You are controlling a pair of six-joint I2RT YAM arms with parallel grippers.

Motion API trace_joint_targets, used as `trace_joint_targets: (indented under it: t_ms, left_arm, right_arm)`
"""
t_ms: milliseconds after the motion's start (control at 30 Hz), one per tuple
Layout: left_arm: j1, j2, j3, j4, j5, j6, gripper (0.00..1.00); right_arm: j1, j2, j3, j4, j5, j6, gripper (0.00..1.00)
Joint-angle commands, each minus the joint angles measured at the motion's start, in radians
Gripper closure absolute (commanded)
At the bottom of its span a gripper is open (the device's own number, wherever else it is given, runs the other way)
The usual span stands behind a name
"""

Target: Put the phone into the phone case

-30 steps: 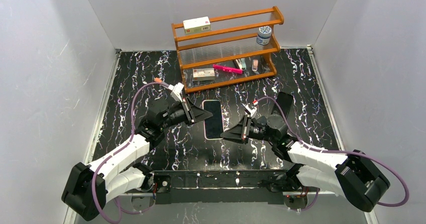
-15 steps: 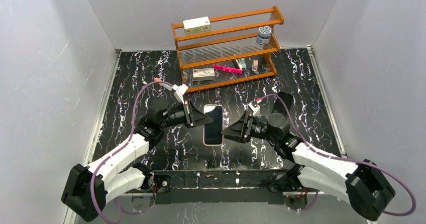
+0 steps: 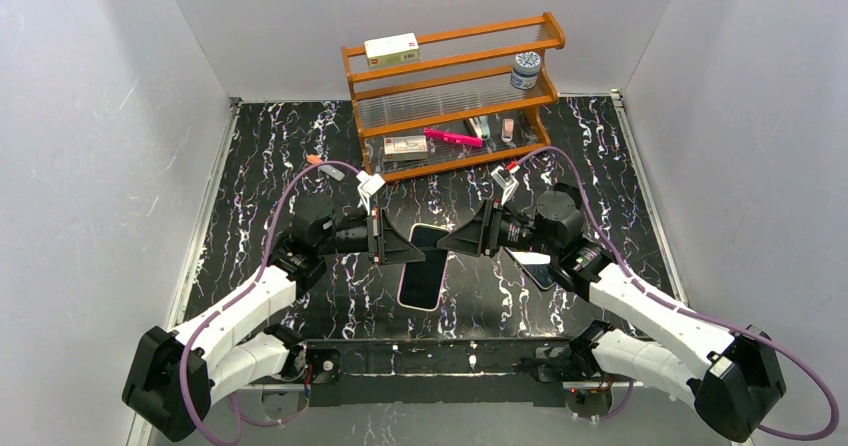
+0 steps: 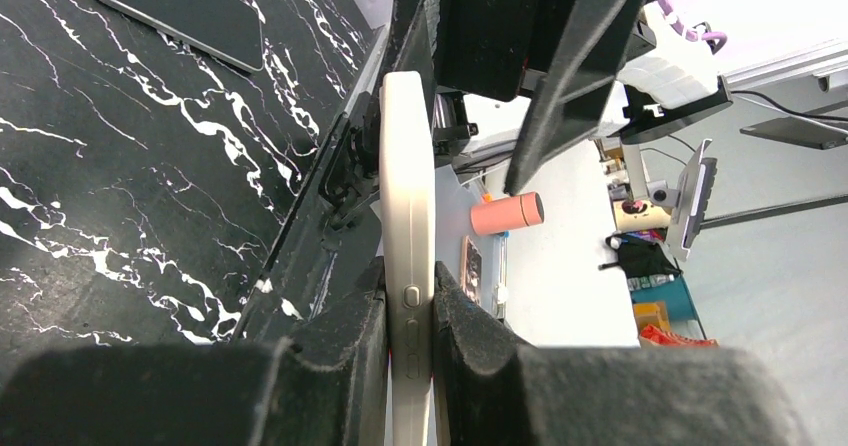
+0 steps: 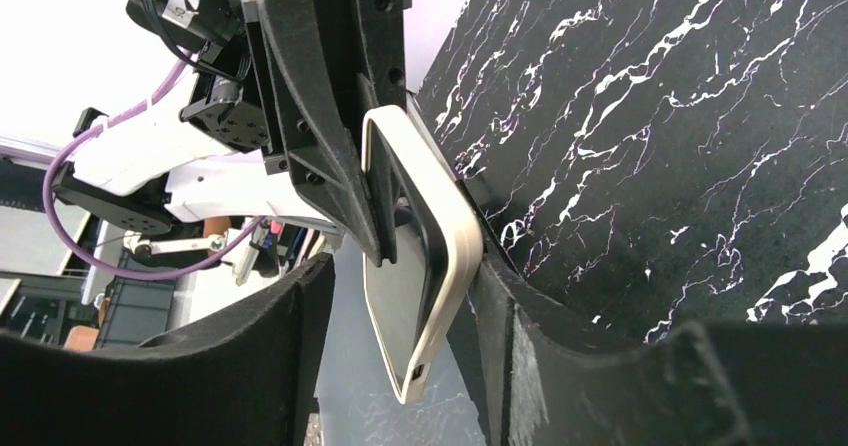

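The left fingers (image 4: pixel 340 356) are pinched on the flat faces of a pale-rimmed slab (image 3: pixel 422 284), one pad on each side, just beside the small button bumps on its rim. The right fingers (image 5: pixel 290 326) are spread, with the slab's far end between them. One stands close against the cream rim, though whether it touches cannot be told, and the other stands clear of the dark face.

The table (image 3: pixel 270 166) is black with white marble veining and is walled in by grey panels. At its far edge stands a wooden rack (image 3: pixel 455 66) with three shelves, tilted a little to the right as seen from above.

The slab hangs over the middle of the table between the two arms, its dark face up and its near end pointing toward the arm bases. Whether that near end rests on the table cannot be told. From the right wrist, a small port opening shows in the rim at one end.

The phone (image 3: pixel 532 266) lies flat on the table to the right of the slab, apart from it and partly under the right arm. It is dark, with a thin pale rim and a bright glint on its glass.

On the rack, a white box (image 3: pixel 391 50) sits on the top shelf. A small jar (image 3: pixel 526 70) sits on the middle shelf, and a pink stick (image 3: pixel 452 137) lies on the bottom one.
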Motion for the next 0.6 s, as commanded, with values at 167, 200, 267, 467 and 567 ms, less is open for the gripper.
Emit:
trace_joint_targets:
  t_ms: [167,200,267,467,567]
  left_arm:
    - [0.001,-0.012,0.049,-0.017,0.061,0.041,1.00]
    - [0.001,-0.012,0.050,-0.025,0.061,0.049,1.00]
    - [0.001,-0.018,0.045,-0.001,0.068,0.034,1.00]
    - [0.001,-0.019,0.040,0.024,0.094,0.014,1.00]
    - [0.001,-0.012,0.032,0.024,0.090,0.012,1.00]
  right_arm:
    - [-0.013,0.011,0.055,0.017,-0.036,-0.056,0.57]
    - [-0.013,0.010,0.055,0.017,-0.032,-0.057,0.57]
    - [-0.017,0.012,0.053,0.021,-0.030,-0.057,0.47]
    - [-0.024,0.023,0.052,0.045,-0.047,-0.049,0.47]
    - [-0.027,0.025,0.052,0.058,-0.050,-0.045,0.56]
